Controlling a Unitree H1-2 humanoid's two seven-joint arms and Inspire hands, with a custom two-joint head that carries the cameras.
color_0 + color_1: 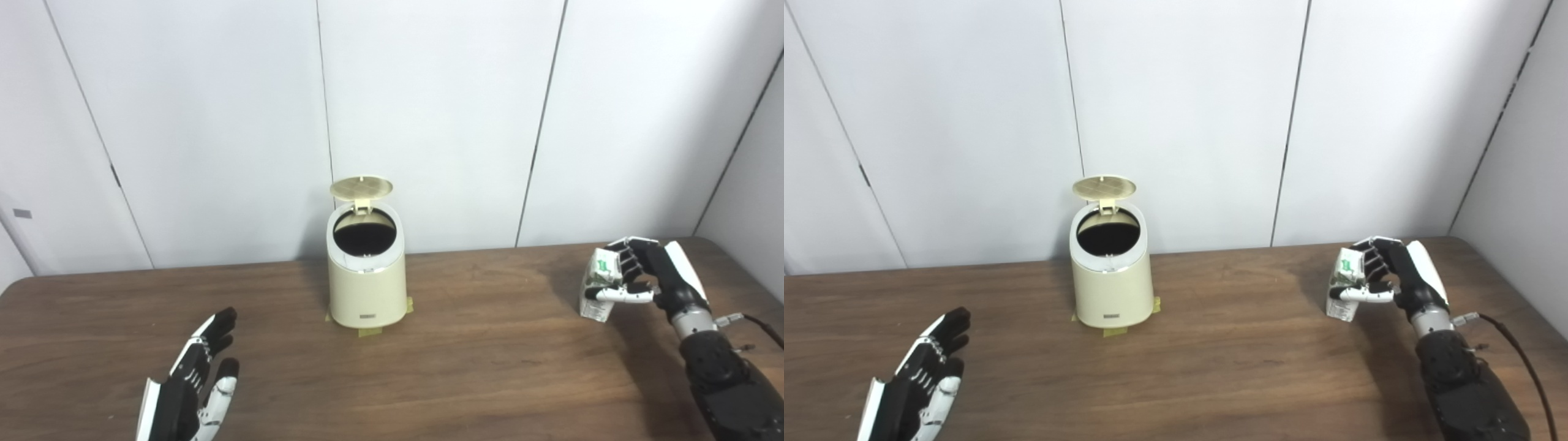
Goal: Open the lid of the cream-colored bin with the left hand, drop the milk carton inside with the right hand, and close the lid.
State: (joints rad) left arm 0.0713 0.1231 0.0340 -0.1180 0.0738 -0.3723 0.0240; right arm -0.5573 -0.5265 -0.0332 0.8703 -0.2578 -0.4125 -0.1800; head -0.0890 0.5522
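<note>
Nearest the camera, at about seven o'clock on the counter (490,367), the left hand (196,380) hovers low with its fingers spread and nothing in it, well apart from the bin. Over at three o'clock the right hand (643,275) is wrapped around the milk carton (597,285), fingers across its far side and thumb pressed on the near face; the carton's base looks to be on or just off the wood (I cannot tell which).

At the centre, toward twelve o'clock, the cream-colored bin (367,288) stands upright with bits of tape at its foot, and its lid (361,187) is tipped back on its hinge, leaving the dark mouth clear.

My guess is the carton is light and thin-walled: stiff enough along its folded edges, yet ready to dent on its flat faces if squeezed hard. Its coated skin may be a little slick. A mid-body hold across two opposite faces, as now, seems sound, with modest pressure. The mouth is not much wider than the carton, so it should go in end-first.
</note>
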